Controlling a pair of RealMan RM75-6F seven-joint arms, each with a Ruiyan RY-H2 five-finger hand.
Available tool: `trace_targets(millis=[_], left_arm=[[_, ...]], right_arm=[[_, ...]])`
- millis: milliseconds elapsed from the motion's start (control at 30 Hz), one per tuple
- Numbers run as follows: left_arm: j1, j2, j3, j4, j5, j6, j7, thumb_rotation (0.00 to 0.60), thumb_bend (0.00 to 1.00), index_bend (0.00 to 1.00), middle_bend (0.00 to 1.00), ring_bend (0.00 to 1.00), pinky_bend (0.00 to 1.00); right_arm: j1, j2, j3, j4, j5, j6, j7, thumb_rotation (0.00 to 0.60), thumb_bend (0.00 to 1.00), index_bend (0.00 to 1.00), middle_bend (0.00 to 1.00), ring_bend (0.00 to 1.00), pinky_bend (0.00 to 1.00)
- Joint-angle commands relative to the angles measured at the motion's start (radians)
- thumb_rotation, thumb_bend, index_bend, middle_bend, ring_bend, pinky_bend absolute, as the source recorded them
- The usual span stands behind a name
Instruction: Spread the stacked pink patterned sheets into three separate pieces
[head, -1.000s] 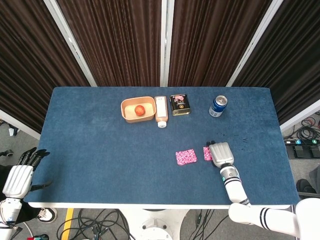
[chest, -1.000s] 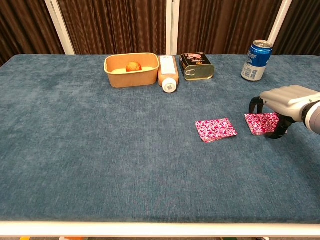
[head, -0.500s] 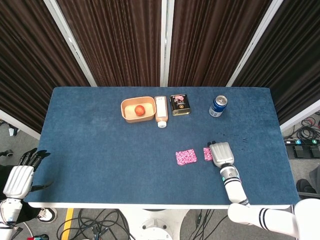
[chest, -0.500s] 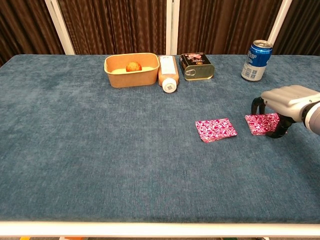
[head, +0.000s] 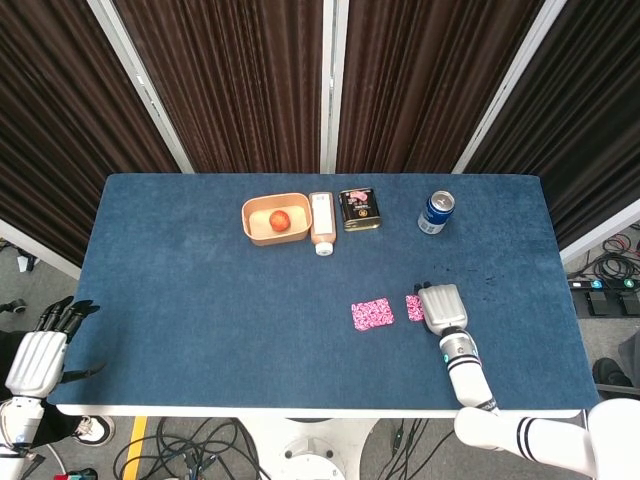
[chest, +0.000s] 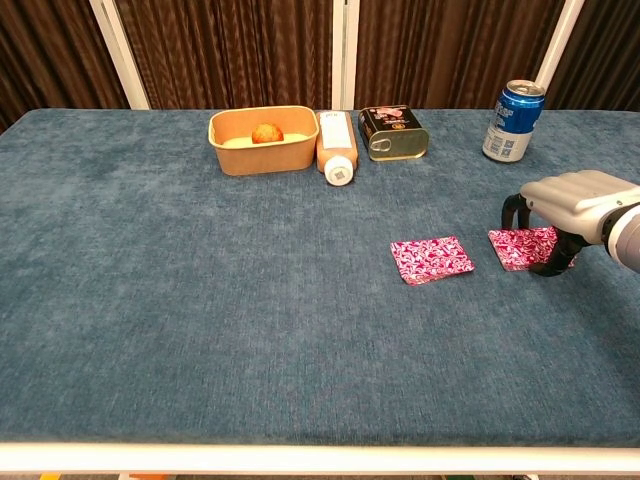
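Observation:
One pink patterned sheet (head: 372, 314) (chest: 431, 259) lies flat on the blue table, right of centre. A second pink patterned piece (head: 413, 307) (chest: 520, 247) lies just to its right, partly hidden under my right hand (head: 442, 305) (chest: 572, 205). That hand arches over it, with fingertips at the piece's far left edge and the thumb at its near right edge, pinching it against the cloth. I cannot tell whether this piece is one sheet or more. My left hand (head: 38, 356) hangs off the table's near left corner, holding nothing, fingers extended.
Along the back stand a tan bowl (head: 274, 220) (chest: 262, 139) holding an orange fruit, a bottle lying on its side (head: 321, 222) (chest: 335, 145), a dark tin (head: 359, 209) (chest: 392, 132) and a blue can (head: 435, 212) (chest: 513, 121).
The right hand has stayed in place over the right-hand pink piece, which has not visibly moved. The left hand has not moved.

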Motion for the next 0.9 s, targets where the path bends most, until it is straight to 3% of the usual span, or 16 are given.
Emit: trace_targets(millis=[33, 567, 900], left_arm=[[0.0, 0.0, 0.001, 0.001, 0.0, -0.001, 0.0, 0.6, 0.0, 0.18, 0.13, 0.04, 0.1], [-0.001, 0.004, -0.002, -0.005, -0.001, 0.0, 0.001, 0.6, 0.0, 0.18, 0.13, 0.04, 0.1], [0.002, 0.003, -0.002, 0.004, -0.006, -0.002, -0.014, 0.6, 0.0, 0.18, 0.13, 0.04, 0.1]], right_arm=[[-0.003, 0.004, 0.002, -0.004, -0.005, 0.003, 0.004, 0.6, 0.23, 0.38, 0.37, 0.63, 0.71], [0.03, 0.016, 0.056, -0.015, -0.001, -0.005, -0.008, 0.6, 0.25, 0.39, 0.37, 0.63, 0.71], [0.124, -0.074, 0.116, 0.114, 0.058, -0.061, -0.059, 0.6, 0.25, 0.39, 0.38, 0.63, 0.71]])
